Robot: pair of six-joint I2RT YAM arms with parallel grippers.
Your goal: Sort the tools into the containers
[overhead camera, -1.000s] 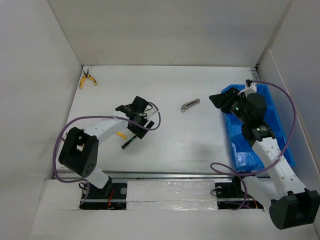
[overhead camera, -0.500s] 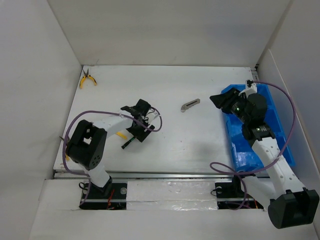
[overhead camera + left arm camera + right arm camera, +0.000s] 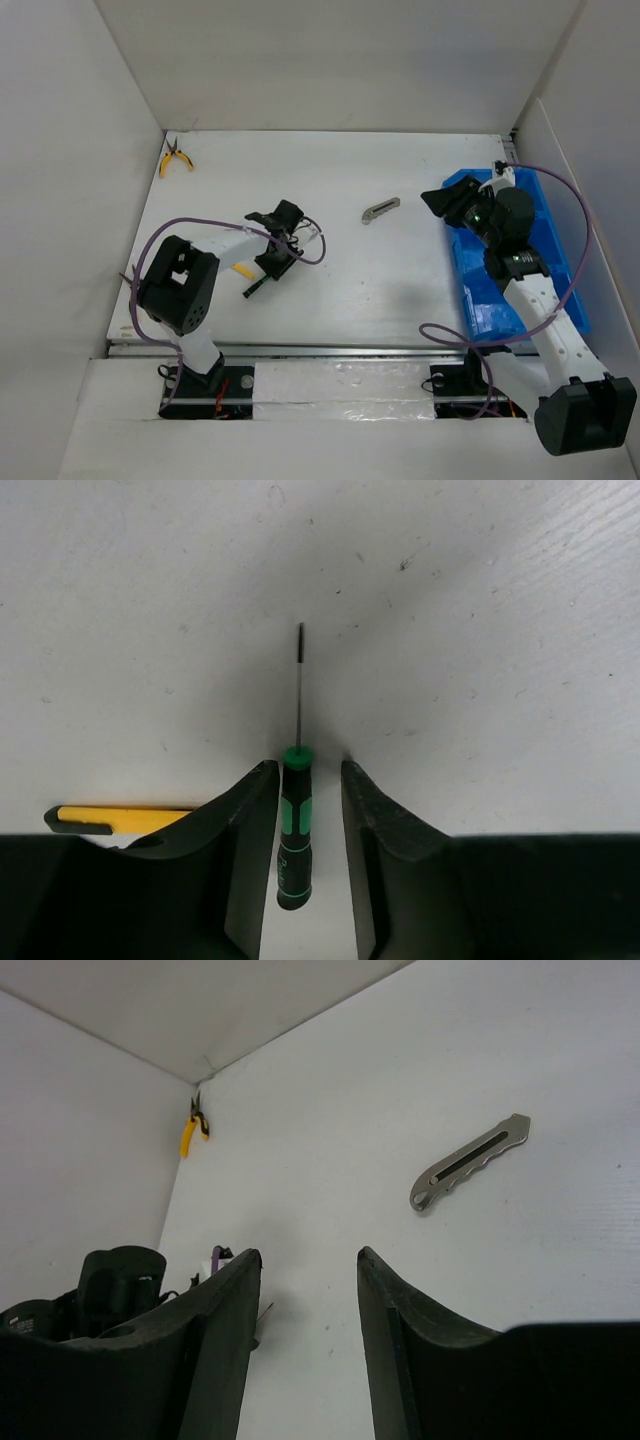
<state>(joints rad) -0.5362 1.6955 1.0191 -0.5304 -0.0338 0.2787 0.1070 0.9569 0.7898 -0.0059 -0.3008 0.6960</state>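
Note:
A dark screwdriver with green bands (image 3: 295, 820) lies on the white table between the fingers of my left gripper (image 3: 308, 770). The left finger touches its handle and a gap shows at the right finger, so the jaws stand narrowly open around it. From above, that gripper (image 3: 270, 266) sits low over the screwdriver (image 3: 254, 288). A yellow utility knife lies just to its left. My right gripper (image 3: 440, 200) hangs open and empty at the left end of the blue bin (image 3: 480, 300). The grey utility knife (image 3: 380, 210) lies mid-table and the yellow pliers (image 3: 175, 158) far left.
White walls enclose the table on the left, back and right. The right wrist view shows the utility knife (image 3: 468, 1163), the pliers (image 3: 192, 1130) in the far corner and the left arm at the lower left. Purple cables loop near both arm bases.
My left gripper has dropped lower over the dark screwdriver and its jaws have narrowed around the handle. The right arm has barely moved.

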